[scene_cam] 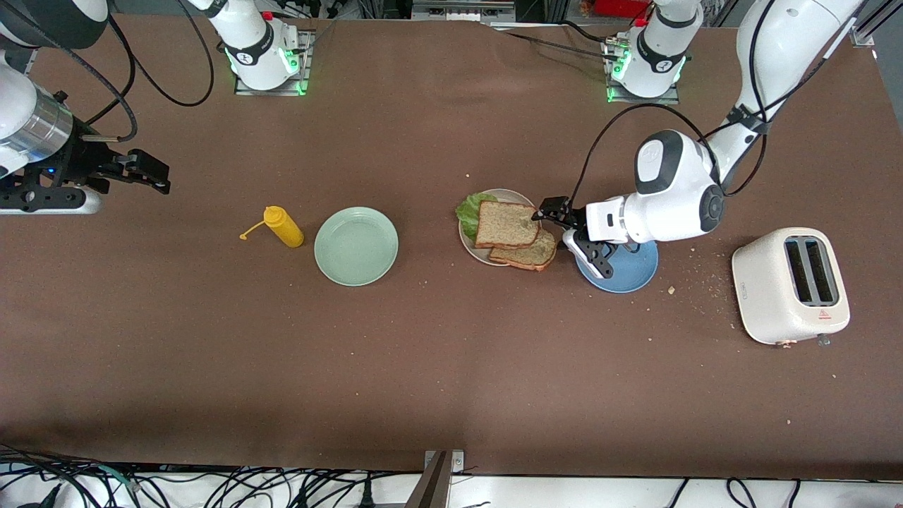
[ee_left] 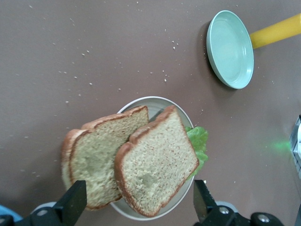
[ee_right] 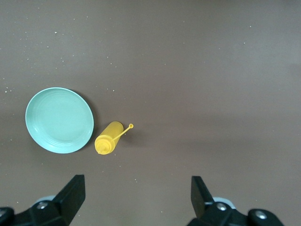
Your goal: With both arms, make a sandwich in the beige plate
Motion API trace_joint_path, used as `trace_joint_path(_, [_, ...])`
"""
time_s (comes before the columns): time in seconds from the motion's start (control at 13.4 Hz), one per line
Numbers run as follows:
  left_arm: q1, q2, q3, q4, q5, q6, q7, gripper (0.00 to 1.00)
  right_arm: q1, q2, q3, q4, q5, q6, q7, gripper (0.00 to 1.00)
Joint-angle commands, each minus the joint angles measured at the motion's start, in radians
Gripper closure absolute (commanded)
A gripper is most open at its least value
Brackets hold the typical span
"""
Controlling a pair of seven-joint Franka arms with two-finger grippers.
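The sandwich (scene_cam: 513, 234) sits just frame-left of our left gripper (scene_cam: 570, 230), jaws wide and empty, top slice skewed on the beige plate (scene_cam: 468, 243) at centre; our right gripper (scene_cam: 144, 171), also spread, waits upper left.

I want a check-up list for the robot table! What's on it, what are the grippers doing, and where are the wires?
Surface: brown table, crumbs near the toaster.
Job's things: two bread slices overlapping on the beige plate, lower slice hanging over the rim; lettuce under them.
Clutter: mint-green plate; yellow squeeze bottle lying beside it; blue plate; toaster.
Grippers: left gripper open, beside the bread, over the blue plate's edge. Right gripper open, waiting over the right arm's end of the table.
Cables: black cables along both arms.
Surroundings: tangled cords below the table's near edge.
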Motion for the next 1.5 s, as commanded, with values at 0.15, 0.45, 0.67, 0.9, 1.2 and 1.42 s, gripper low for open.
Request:
trace_joint_path(0.15, [0.089,-0.064,0.021,0.2,0.102,-0.319,-0.043,0.0,0.005,0.016,-0.011,0.04,0.018,-0.002,0.012,0.0])
trace_joint_path(0.45, [0.089,-0.069,0.035,0.432,0.318,-0.648,-0.254,0.0,0.005,0.016,-0.011,0.04,0.015,-0.002,0.012,0.0])
trace_joint_path(0.67, [0.046,-0.171,0.047,0.483,0.532,-0.679,-0.446,0.0,0.005,0.017,-0.011,0.04,0.015,-0.002,0.014,0.0])
trace_joint_path(0.9, [-0.268,-0.289,0.416,0.497,0.553,-0.676,-0.473,0.0,0.006,0.017,-0.011,0.04,0.015,-0.002,0.015,0.0])
trace_joint_path(1.2, [-0.435,-0.389,0.719,0.459,0.295,-0.676,-0.612,0.0,0.005,0.019,-0.011,0.04,0.015,-0.002,0.015,0.0])
trace_joint_path(1.42, [-0.468,-0.49,0.717,0.381,0.442,-0.676,-0.64,0.0,0.005,0.02,-0.011,0.04,0.015,-0.002,0.015,0.0])
